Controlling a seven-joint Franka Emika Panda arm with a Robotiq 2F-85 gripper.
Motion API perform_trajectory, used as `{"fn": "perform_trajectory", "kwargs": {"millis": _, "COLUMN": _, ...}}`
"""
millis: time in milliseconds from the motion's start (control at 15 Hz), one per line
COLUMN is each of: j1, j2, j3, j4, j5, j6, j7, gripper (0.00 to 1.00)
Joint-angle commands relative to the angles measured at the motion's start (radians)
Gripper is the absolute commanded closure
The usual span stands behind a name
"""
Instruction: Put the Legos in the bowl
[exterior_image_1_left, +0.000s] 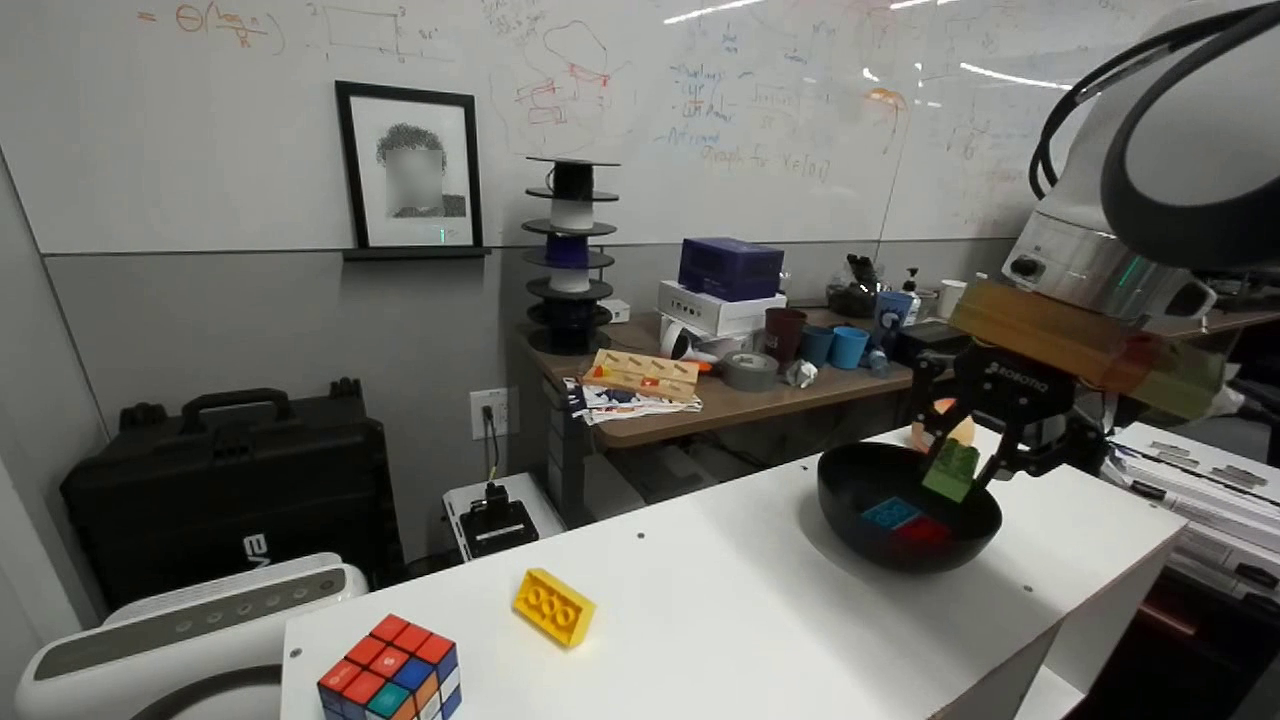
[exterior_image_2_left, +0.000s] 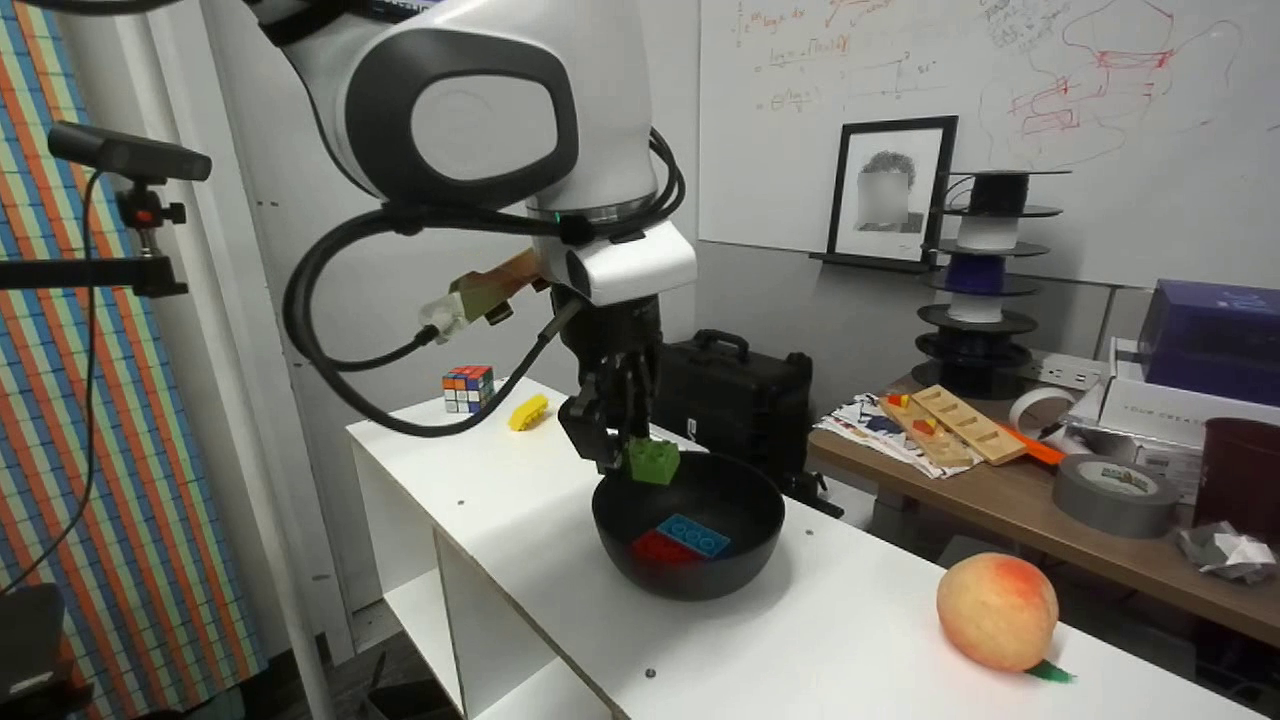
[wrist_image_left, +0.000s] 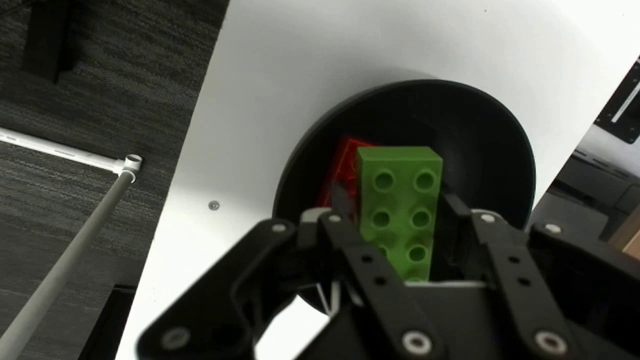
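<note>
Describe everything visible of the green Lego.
The green Lego is an oblong, plastic-looking brick, smooth-sided and studded in two lengthwise rows on the face seen in the wrist view. The gripper is letting go of its long sides and hides part of one end there. It hangs over the inside of the black bowl, being let go; no contact between the two shows.

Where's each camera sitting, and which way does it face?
Exterior view: near the Rubik's cube, facing the black bowl; arm and gripper at right.
Exterior view: near the peach, facing the bowl; arm and gripper left of centre.
Wrist view: arm-mounted, looking down at the green brick and bowl; fingers show.
Both exterior views show the yellow brick and whiteboard.
</note>
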Motion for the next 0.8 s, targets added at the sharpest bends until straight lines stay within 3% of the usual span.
{"fn": "perform_trajectory", "kwargs": {"millis": 0, "j1": 0.072, "j2": 0.026, "j3": -0.055, "j4": 0.029, "j5": -0.103, "j6": 0.046, "j7": 0.132, "gripper": 0.25}}
{"fn": "perform_trajectory", "kwargs": {"millis": 200, "j1": 0.124, "j2": 0.036, "j3": -0.089, "j4": 0.047, "j5": -0.191, "j6": 0.040, "j7": 0.218, "gripper": 0.00}}
{"fn": "perform_trajectory", "kwargs": {"millis": 467, "j1": 0.169, "j2": 0.042, "j3": -0.110, "j4": 0.064, "j5": -0.287, "j6": 0.030, "j7": 0.319, "gripper": 0.00}}
{"fn": "perform_trajectory", "kwargs": {"millis": 733, "j1": 0.160, "j2": 0.044, "j3": -0.090, "j4": 0.057, "j5": -0.289, "j6": 0.041, "j7": 0.347, "gripper": 0.01}}
